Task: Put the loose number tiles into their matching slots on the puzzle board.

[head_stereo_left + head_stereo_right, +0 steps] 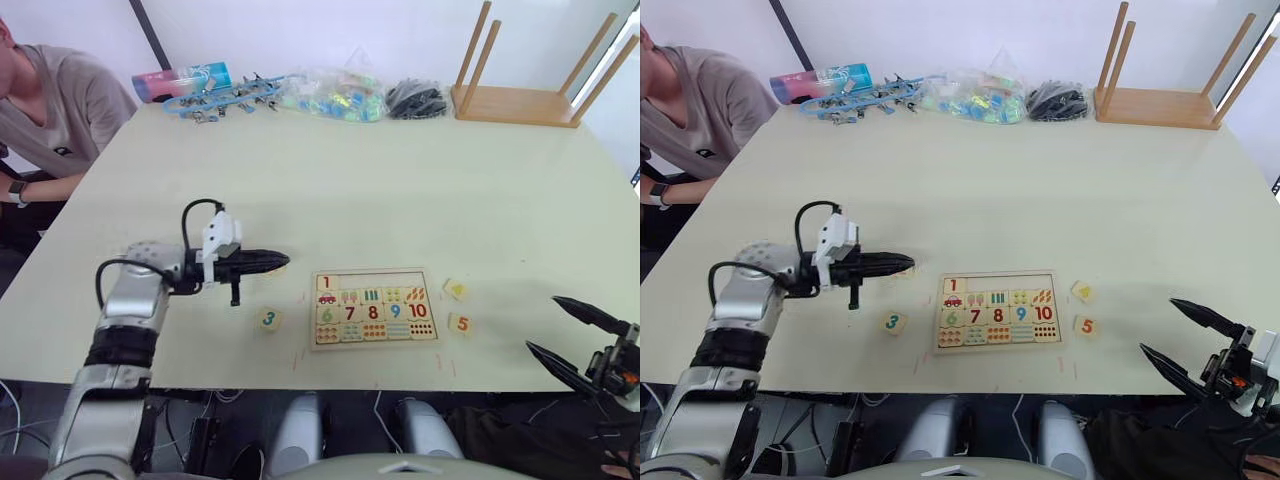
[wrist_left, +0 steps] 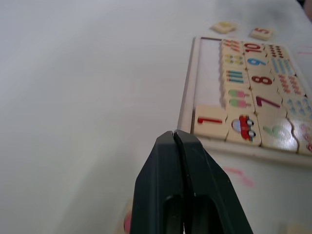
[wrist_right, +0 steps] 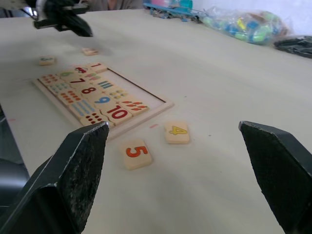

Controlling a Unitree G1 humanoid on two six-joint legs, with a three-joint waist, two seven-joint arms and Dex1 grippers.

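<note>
Board [image 1: 375, 308]: near table edge, between your arms; tile 1 [image 1: 325, 283] seated, the rest of that top row empty.
Loose tiles seen: four. 3 [image 1: 268, 319] and one with unreadable digit left of board; 4 [image 1: 456, 290] and 5 [image 1: 461, 323] right of it.
Left gripper [image 1: 278, 262]: clenched, empty, just above the tile behind 3, your nearer reach.
Right gripper [image 1: 560, 329]: spread wide, empty; 5 and 4 lie ahead.

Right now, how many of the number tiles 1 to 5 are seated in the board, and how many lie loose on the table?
Seated in the puzzle board: 1 (tile 1)
Loose on the table: 4 (tile 3, tile 4, tile 5, one tile with unreadable digit)
Total: 5
</note>
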